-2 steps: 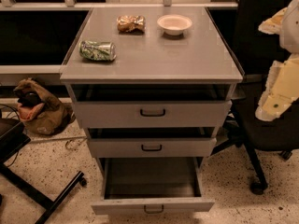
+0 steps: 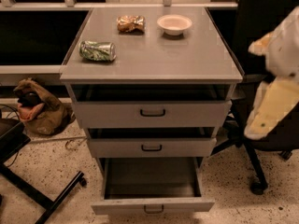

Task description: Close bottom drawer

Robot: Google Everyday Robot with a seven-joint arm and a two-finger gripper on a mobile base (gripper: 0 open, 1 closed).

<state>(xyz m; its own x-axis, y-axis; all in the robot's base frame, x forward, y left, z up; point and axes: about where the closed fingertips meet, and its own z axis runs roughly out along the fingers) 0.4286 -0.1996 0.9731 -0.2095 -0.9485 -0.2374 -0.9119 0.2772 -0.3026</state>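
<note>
The bottom drawer (image 2: pixel 152 204) sat at 6 o'clock in the view, pulled far out of the grey cabinet so that its dark-grey inside lay open to sight. Its narrow front panel, with a small dark loop handle, was close to the lower edge of the view. Just above it, the middle drawer (image 2: pixel 152 147) stood out a little, and above that the top drawer (image 2: pixel 152 112) also showed a dark gap under the desk (image 2: pixel 187 59).

On the desk, a crushed green can (image 2: pixel 97 51) lay on its side at 10 o'clock. A crumpled golden snack wrapper (image 2: pixel 130 23) lay near 12 o'clock, and a white bowl (image 2: pixel 174 24) stood upright just beside it, toward 1 o'clock.

The hand (image 2: pixel 273 106), white and cream, hung at 3 o'clock, well apart from the bottom drawer and in front of a black office chair (image 2: pixel 261 146). It was open, and it touched no drawer.

A brown bag (image 2: pixel 39 111) slumped on the speckled floor (image 2: pixel 56 167) at 9 o'clock.
</note>
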